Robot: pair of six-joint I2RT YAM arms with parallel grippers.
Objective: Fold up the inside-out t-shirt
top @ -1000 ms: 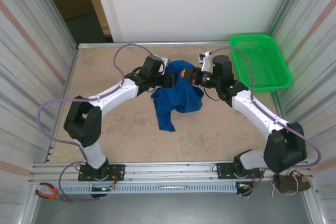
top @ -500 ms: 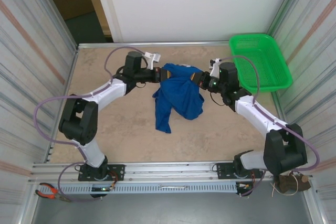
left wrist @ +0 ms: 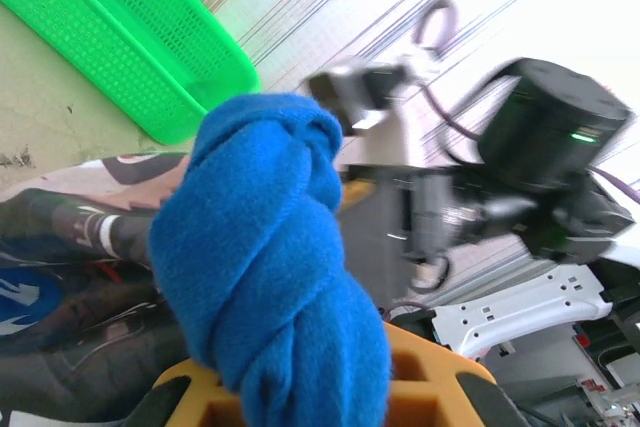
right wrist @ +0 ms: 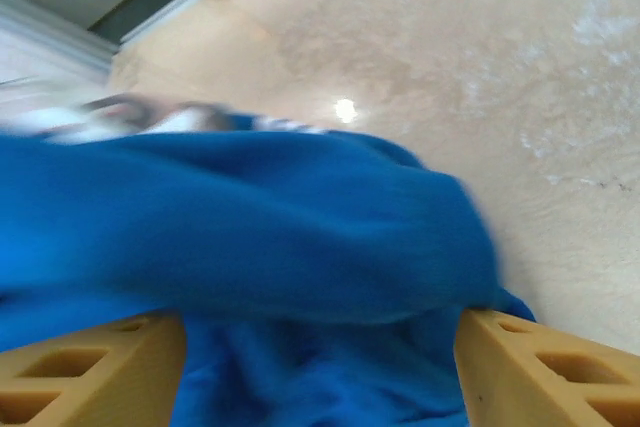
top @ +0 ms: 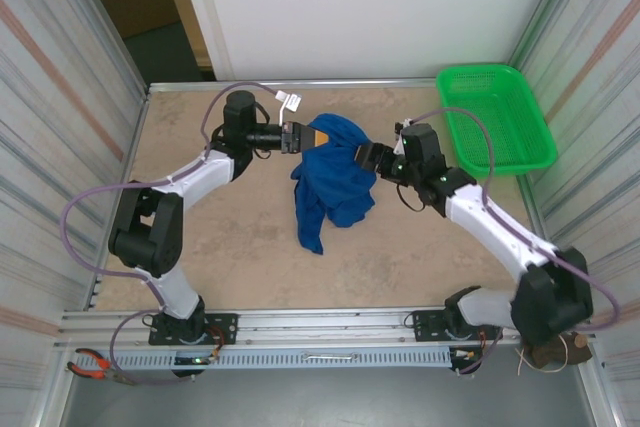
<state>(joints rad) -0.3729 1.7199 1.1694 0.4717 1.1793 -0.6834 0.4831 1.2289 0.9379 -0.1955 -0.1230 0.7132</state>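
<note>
The t-shirt [top: 335,177] is on the table [top: 220,237], left of the basket [top: 495,117].

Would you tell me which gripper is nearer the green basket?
Right. The right gripper is at the right edge of the t-shirt, a short way left of the green basket; the left gripper grips the cloth's upper left, farther off.

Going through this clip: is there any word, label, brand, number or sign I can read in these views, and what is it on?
No text here can be read.
Printed graphic on the t-shirt, left wrist view: white and reddish marks, too blurred to read.
Front rail, top view: fine regular marks along it, too small to tell whether they are text.
</note>
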